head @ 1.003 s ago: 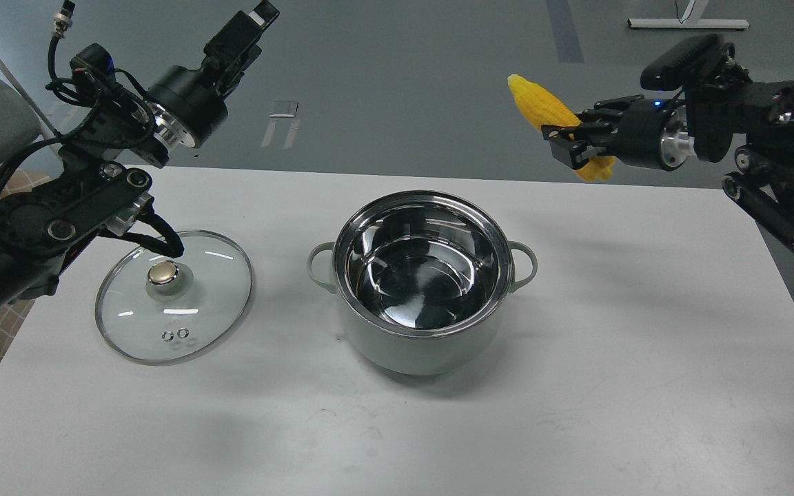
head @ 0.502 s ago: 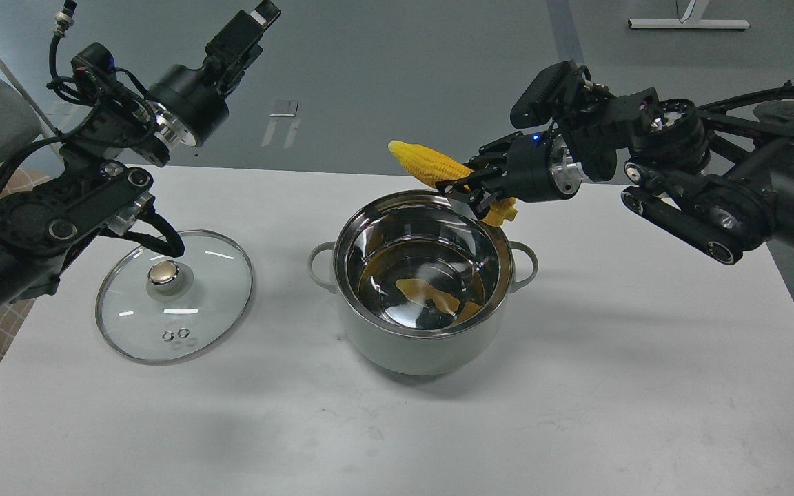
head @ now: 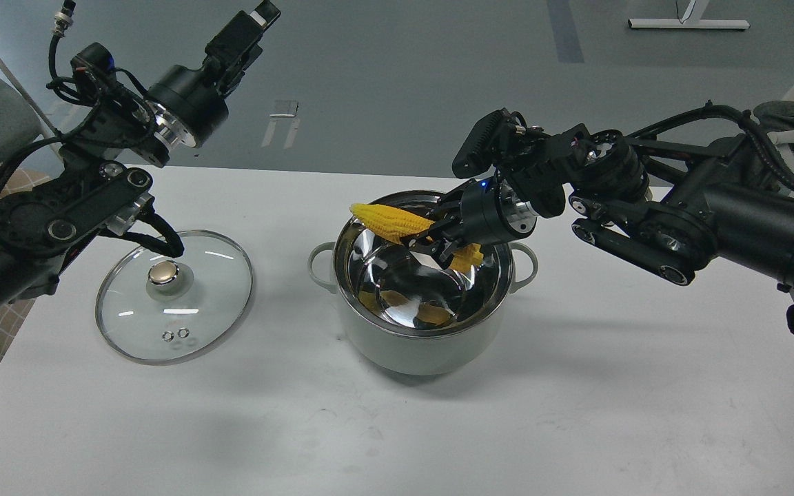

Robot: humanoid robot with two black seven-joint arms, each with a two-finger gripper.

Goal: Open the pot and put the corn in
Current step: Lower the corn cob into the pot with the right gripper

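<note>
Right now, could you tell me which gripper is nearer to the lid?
Left. The left gripper is raised behind the lid; whether it is open cannot be told. The right gripper holds the corn over the pot, farther away.

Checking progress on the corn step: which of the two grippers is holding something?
The right gripper, over the open pot, is clamped on the yellow corn. The left gripper is raised high, away from the glass lid, holding nothing.

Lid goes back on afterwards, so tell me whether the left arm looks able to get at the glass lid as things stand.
Probably yes. The glass lid lies flat on the table, nothing over its knob, and the left gripper is raised above and beyond it.
</note>
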